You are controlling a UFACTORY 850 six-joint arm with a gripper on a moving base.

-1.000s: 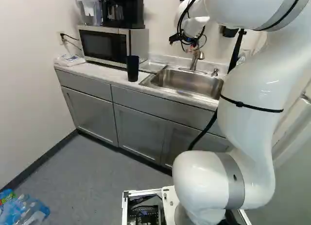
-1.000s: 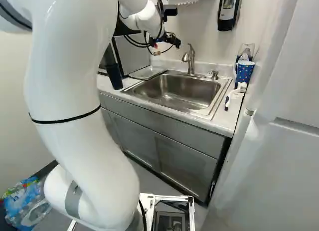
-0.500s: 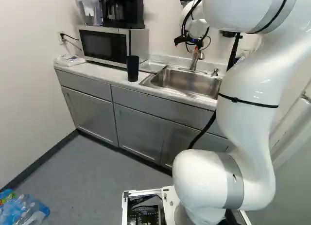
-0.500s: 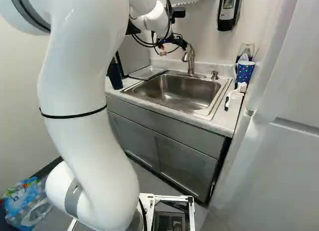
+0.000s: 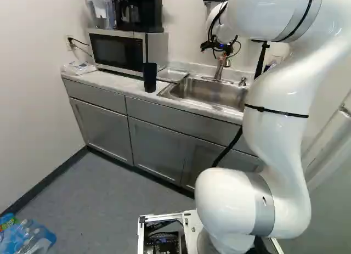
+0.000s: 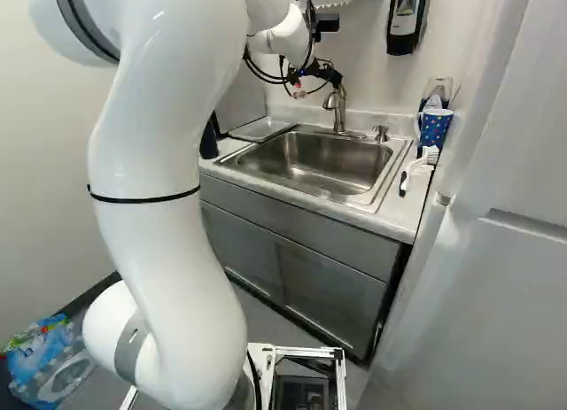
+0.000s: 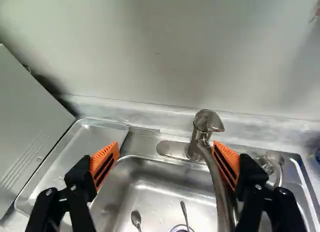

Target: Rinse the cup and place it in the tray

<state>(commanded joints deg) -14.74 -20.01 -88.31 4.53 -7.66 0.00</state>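
Observation:
High over the back of the sink [image 6: 312, 162], my gripper [image 5: 219, 47] is level with the faucet's top in the left base view. In the wrist view the gripper [image 7: 166, 151] stands open, its orange pads wide apart and nothing gripped. The faucet [image 7: 201, 137] rises close beside one finger, its spout partly hidden by it. A dark cup [image 5: 149, 77] stands upright on the counter by the microwave, away from the gripper. The flat metal tray [image 7: 82, 147] lies on the counter beside the sink, bare where it shows.
Two spoons [image 7: 136, 218] lie in the sink near the drain. The microwave [image 5: 127, 51] stands beyond the dark cup. Right of the sink are a blue dotted cup [image 6: 435, 127] and a white brush [image 6: 416, 168]. A soap dispenser [image 6: 407, 19] hangs on the wall.
The arm's gripper end has swung to the right in both base views, bringing the gripper nearer the faucet. Base, dark cup and tray have stayed put.

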